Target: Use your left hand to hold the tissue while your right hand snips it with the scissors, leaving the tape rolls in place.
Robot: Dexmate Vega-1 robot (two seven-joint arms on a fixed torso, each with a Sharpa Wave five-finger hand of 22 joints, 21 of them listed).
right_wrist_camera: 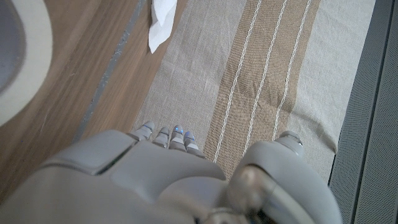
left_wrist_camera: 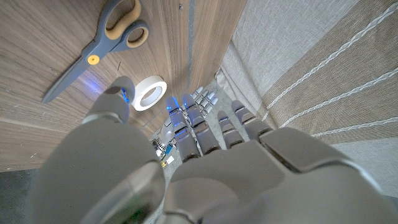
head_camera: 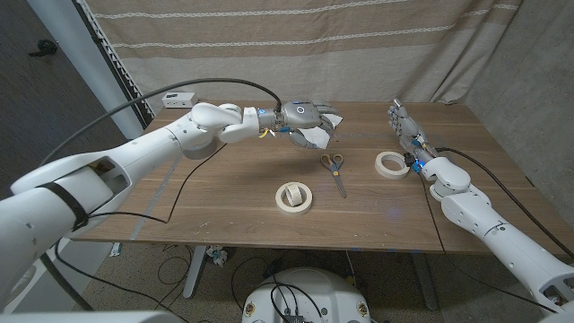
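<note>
My left hand (head_camera: pixel 305 115) hovers above the far middle of the table and holds nothing; a white tissue (head_camera: pixel 312 137) lies on the table beneath it. Grey scissors with tan handles (head_camera: pixel 334 170) lie shut on the wood just in front of that hand; they also show in the left wrist view (left_wrist_camera: pixel 99 43). My right hand (head_camera: pixel 403 123) stands at the far right of the table with its fingers stretched out, holding nothing, a short way right of the scissors. A corner of the tissue (right_wrist_camera: pixel 161 22) shows in the right wrist view.
One cream tape roll (head_camera: pixel 294 196) lies in the middle of the table, another (head_camera: pixel 390 163) just in front of my right hand. A small white box (head_camera: pixel 179 99) sits at the far left corner. A striped curtain (head_camera: pixel 296 45) hangs behind the table (head_camera: pixel 215 211).
</note>
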